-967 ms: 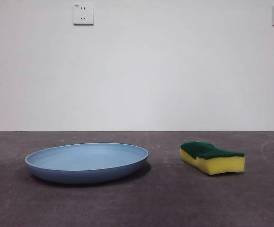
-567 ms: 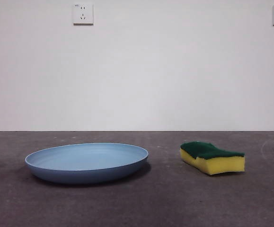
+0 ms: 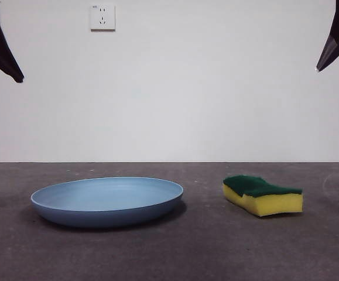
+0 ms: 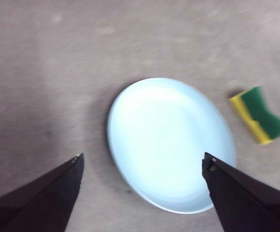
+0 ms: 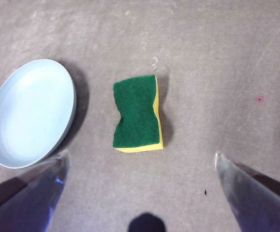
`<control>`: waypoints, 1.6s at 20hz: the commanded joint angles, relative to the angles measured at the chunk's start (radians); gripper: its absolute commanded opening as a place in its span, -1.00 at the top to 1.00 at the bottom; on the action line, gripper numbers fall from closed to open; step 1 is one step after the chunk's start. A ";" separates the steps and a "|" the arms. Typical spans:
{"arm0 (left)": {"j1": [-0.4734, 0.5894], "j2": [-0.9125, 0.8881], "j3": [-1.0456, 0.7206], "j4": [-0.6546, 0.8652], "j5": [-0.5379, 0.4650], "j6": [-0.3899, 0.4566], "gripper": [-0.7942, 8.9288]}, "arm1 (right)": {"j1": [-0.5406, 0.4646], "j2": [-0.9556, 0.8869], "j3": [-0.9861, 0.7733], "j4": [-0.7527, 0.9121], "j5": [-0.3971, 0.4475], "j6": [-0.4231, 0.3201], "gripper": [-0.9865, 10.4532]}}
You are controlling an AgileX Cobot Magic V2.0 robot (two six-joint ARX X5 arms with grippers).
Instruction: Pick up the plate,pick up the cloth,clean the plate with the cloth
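Plate [image 3: 107,201] sits left on table [image 3: 204,246], sponge [image 3: 263,195] right, well apart, green side up. Left gripper [image 4: 142,162] hangs high over plate, jaws spread wide. Right gripper [image 5: 140,159] high over sponge, jaws spread. Risk: shallow smooth rim offers little to pinch, so plate may skid or tip. Sponge may compress and slip.

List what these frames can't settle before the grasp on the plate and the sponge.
- Plate underside and its contact with the table: hidden by its own rim in every view.
- Sponge foam: only a thin yellow edge shows from the right wrist; the front view shows two sides.
- Left wrist view: blurred, the plate's surface is washed out.
- Left gripper and right gripper: the front view's top corners cut them off, only dark tips show.
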 commanded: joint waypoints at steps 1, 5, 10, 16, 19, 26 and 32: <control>-0.034 0.096 0.068 -0.040 -0.042 0.050 0.00 | 0.003 0.000 0.002 -0.003 -0.003 0.006 -0.06; -0.108 0.295 0.202 -0.073 -0.153 0.076 0.00 | 0.003 0.000 0.002 -0.034 -0.003 0.005 -0.06; -0.172 0.505 0.280 -0.063 -0.237 0.100 0.00 | 0.003 0.000 0.002 -0.058 -0.003 0.005 -0.05; -0.186 0.682 0.280 -0.007 -0.245 0.102 0.00 | 0.003 0.000 0.002 -0.069 -0.002 0.005 -0.05; -0.191 0.730 0.280 0.012 -0.244 0.102 0.00 | 0.003 0.000 0.002 -0.069 -0.001 0.005 -0.05; -0.206 0.750 0.280 0.026 -0.244 0.127 0.89 | 0.003 0.000 0.002 -0.068 -0.001 0.006 -0.05; -0.216 0.718 0.281 0.018 -0.244 0.141 0.85 | 0.026 0.000 0.002 -0.014 -0.014 0.013 -0.05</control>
